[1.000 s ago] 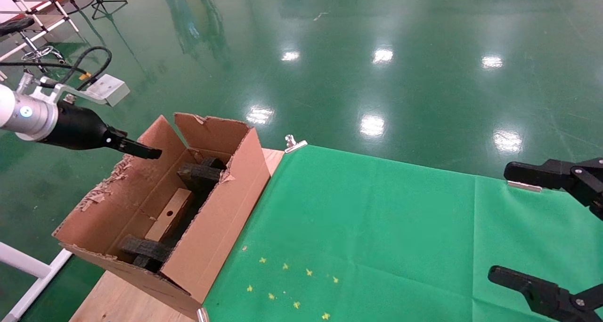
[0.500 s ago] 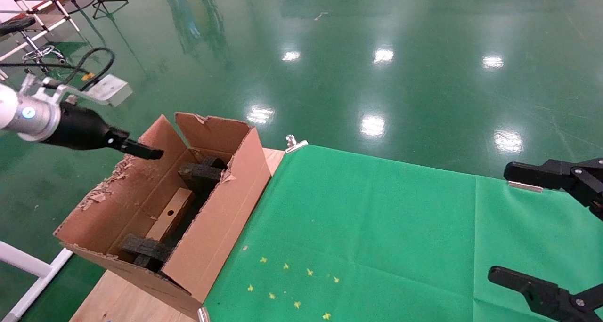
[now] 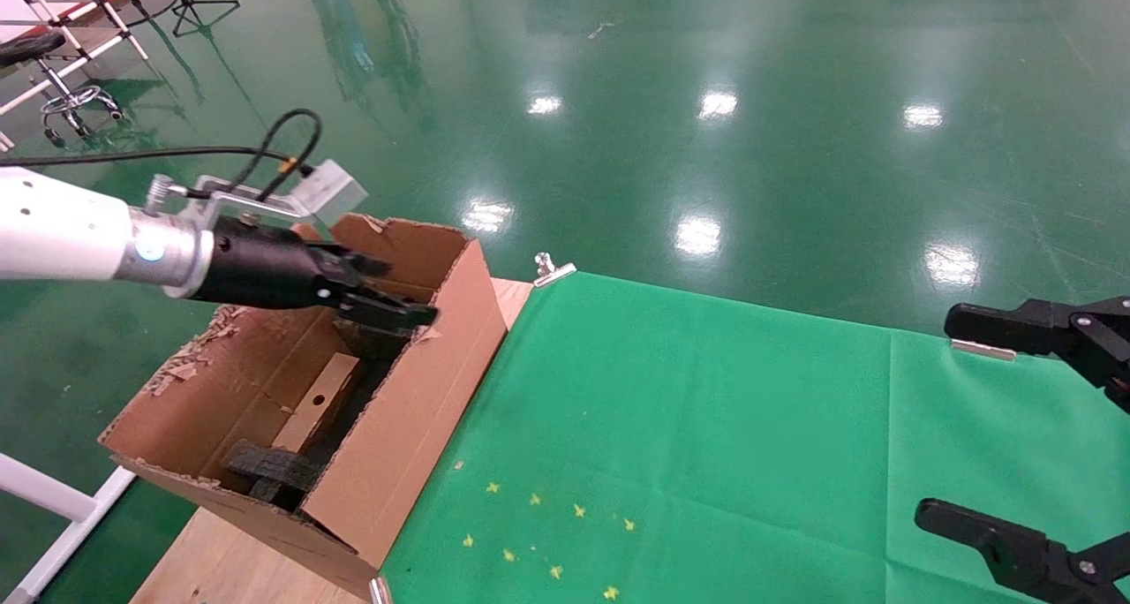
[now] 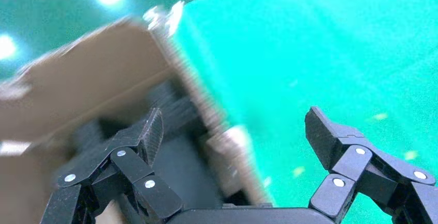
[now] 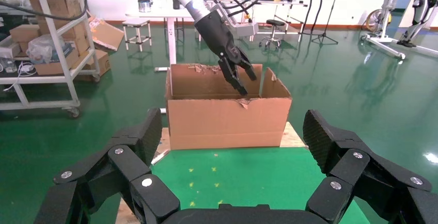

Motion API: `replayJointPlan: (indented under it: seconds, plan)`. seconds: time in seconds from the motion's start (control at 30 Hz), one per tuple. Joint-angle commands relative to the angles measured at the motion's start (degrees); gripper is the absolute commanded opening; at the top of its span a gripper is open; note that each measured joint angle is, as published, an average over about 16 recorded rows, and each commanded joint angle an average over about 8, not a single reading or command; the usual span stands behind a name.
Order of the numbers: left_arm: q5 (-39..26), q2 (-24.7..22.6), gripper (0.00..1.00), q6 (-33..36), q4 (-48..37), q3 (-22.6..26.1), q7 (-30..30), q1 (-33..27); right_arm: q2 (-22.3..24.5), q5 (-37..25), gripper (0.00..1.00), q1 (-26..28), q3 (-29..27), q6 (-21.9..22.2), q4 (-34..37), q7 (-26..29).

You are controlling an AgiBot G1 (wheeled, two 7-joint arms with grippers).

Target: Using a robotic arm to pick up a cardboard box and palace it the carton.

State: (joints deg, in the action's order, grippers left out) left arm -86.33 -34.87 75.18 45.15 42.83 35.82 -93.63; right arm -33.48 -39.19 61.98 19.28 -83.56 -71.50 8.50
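The slim cardboard box (image 3: 316,403), with a small round hole, lies inside the carton (image 3: 415,410) between black foam pieces (image 3: 269,467). My left gripper (image 3: 397,290), on the white robotic arm (image 3: 62,237), hovers over the carton's far end, near its table-side wall. It is open and empty. In the left wrist view the gripper (image 4: 235,126) has its jaws wide apart over the carton's wall (image 4: 77,74) and the green cloth. The right wrist view shows the carton (image 5: 227,121) with the left gripper (image 5: 243,79) above it. My right gripper (image 3: 958,419) is parked open at the right edge.
A green cloth (image 3: 706,427) with small yellow star marks (image 3: 547,533) covers the table beside the carton. Bare wood (image 3: 221,569) shows under the carton. Metal clips (image 3: 552,270) hold the cloth's edge. Shiny green floor lies beyond.
My left arm has swung right, from beside the carton's outer flap to above the carton's far end. The cardboard box, carton and right gripper have not moved.
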Motion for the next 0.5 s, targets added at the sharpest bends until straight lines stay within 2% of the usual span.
replayJointPlan:
  seconds: [0.03,0.5]
  plan:
    - [2.17,-0.01,1.00,0.51,1.39,-1.31,-1.23,1.57,0.00,0.00,1.00,0.00,0.00,0.00,0.00,0.00]
    - [16.24,-0.05,1.00,3.84,10.38,-9.79,-9.16,11.71,0.00,0.00,1.00,0.00,0.00,0.00,0.00,0.00]
